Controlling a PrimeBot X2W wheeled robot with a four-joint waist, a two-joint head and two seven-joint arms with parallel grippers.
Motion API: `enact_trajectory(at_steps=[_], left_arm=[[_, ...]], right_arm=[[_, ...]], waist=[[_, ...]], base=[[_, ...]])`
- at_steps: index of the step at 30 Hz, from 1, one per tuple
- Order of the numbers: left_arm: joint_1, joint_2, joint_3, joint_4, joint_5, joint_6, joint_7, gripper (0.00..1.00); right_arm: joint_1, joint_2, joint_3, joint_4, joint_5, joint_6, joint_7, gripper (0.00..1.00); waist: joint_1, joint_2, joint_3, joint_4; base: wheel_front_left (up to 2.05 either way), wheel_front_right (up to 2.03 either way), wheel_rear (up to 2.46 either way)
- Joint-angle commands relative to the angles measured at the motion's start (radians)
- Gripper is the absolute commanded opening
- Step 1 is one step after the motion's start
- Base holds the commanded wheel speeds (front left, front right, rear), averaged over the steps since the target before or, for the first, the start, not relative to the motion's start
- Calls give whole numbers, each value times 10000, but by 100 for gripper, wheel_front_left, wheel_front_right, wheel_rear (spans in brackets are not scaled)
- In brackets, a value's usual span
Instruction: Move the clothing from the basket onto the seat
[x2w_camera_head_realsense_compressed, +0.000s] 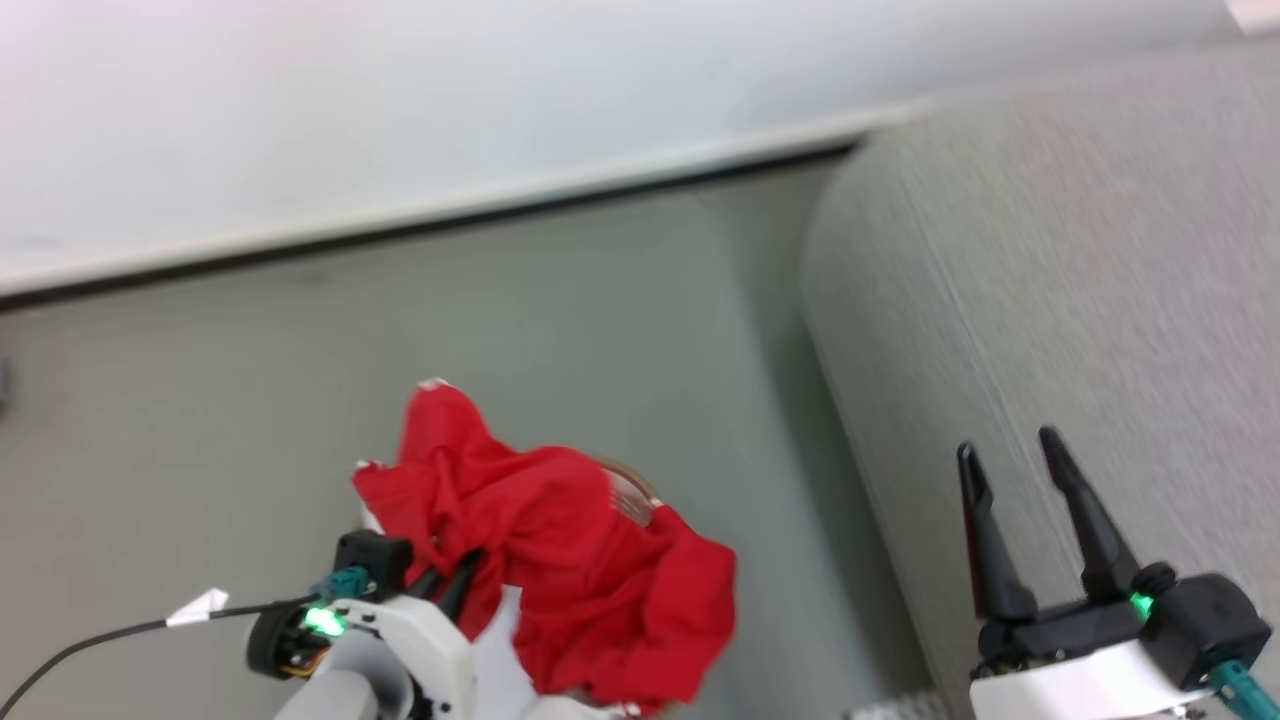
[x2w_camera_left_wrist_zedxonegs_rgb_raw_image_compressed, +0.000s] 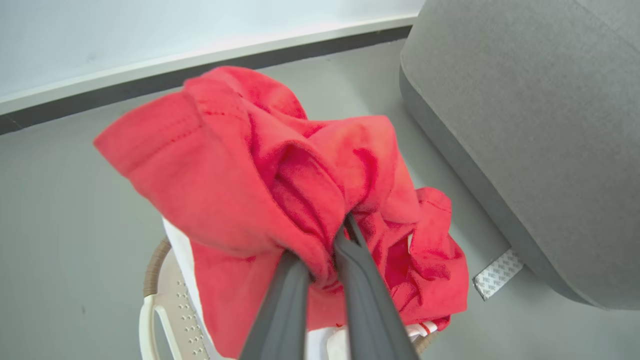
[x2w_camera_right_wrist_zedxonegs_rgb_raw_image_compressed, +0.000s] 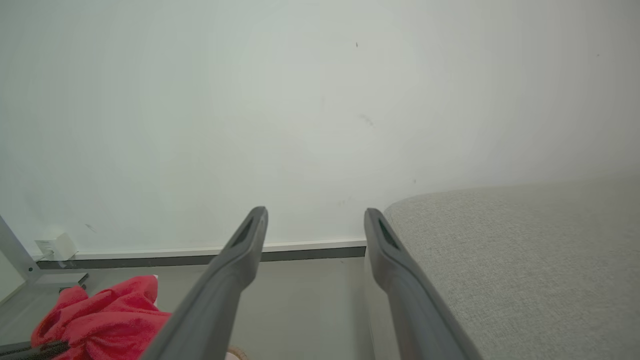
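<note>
The left hand (x2w_camera_left_wrist_zedxonegs_rgb_raw_image_compressed: 322, 245) clenches a bunched bright red soft fabric garment (x2w_camera_left_wrist_zedxonegs_rgb_raw_image_compressed: 240, 165) above the off-white perforated plastic basket (x2w_camera_left_wrist_zedxonegs_rgb_raw_image_compressed: 170, 305), its folds trailing inside. It is held high, apparently to clear the brown rim on the way to the large light grey woven-fabric sofa (x2w_camera_left_wrist_zedxonegs_rgb_raw_image_compressed: 525, 125) nearby. The right hand (x2w_camera_head_realsense_compressed: 1008, 443) hangs released, fingers apart, over the sofa's edge. No writing is legible.

A sparse, home-like living space — a large grey upholstered sofa (x2w_camera_left_wrist_zedxonegs_rgb_raw_image_compressed: 525, 125), a laundry basket (x2w_camera_left_wrist_zedxonegs_rgb_raw_image_compressed: 175, 310) of red clothing (x2w_camera_left_wrist_zedxonegs_rgb_raw_image_compressed: 225, 165) on a smooth grey floor (x2w_camera_left_wrist_zedxonegs_rgb_raw_image_compressed: 60, 210), and a bare white wall (x2w_camera_left_wrist_zedxonegs_rgb_raw_image_compressed: 150, 25) with dark skirting (x2w_camera_left_wrist_zedxonegs_rgb_raw_image_compressed: 150, 86).
</note>
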Motion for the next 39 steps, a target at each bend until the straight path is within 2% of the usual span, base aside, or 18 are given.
enact_trajectory(at_steps=[1,11,21,31,39], left_arm=[[275,-28,65,-482,-177,-17,-17,0],[1263,-83,464,-3815,-616,-18,-15,0],[1277,-253,817,-6131,-316,60,-16,0],[1714,-317,745,-6660,-593,188,52,0],[1737,-525,154,-6677,-780,67,257,0]], right_arm=[[254,-27,43,97,-36,-21,-3,100],[1084,-127,511,557,152,-21,-3,100],[1156,-142,839,565,255,-21,-3,100],[936,-326,1830,348,143,-21,-3,100],[63,-764,4068,1215,-107,-21,-3,100]], waist=[[2,0,-1204,1082],[2,0,-2633,1872],[2,0,-2844,2117],[2,0,-2828,2106],[2,0,-2849,2534]], base=[[0,0,0],[0,0,0],[0,0,0],[0,0,0],[0,0,0]])
